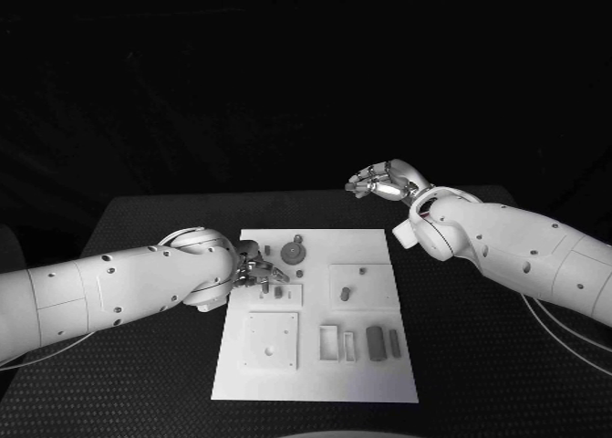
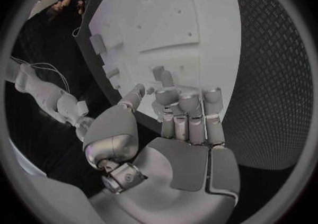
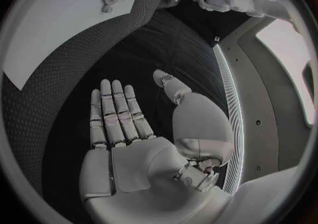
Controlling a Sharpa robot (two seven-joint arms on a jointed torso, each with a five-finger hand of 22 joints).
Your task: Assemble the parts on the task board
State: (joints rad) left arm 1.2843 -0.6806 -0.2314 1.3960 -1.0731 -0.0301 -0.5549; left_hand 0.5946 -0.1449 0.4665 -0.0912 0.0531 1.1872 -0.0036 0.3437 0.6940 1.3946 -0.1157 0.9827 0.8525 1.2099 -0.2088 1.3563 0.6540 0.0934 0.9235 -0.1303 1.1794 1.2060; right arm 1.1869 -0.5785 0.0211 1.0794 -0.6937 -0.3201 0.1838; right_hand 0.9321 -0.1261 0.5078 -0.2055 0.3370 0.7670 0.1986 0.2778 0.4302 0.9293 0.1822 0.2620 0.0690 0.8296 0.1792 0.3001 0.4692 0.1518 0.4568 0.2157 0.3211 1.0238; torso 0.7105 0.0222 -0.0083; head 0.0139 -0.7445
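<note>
The left hand's fingers are curled in over the white task board, their tips down at its left side among the small grey parts; in the left wrist view a small grey part stands just at the fingertips, but I cannot tell whether it is pinched or only touched. The right hand is raised above the far edge of the tabletop, well apart from the board, and in the right wrist view its fingers lie straight and side by side with the thumb off to one side, holding nothing. On the board, a round gear-like part lies just beside the left hand, a small oval part stands on a flat raised plate at the right, and several long narrow parts lie in a row toward the near right. The board itself lies flat in the middle of the black tabletop.
</note>
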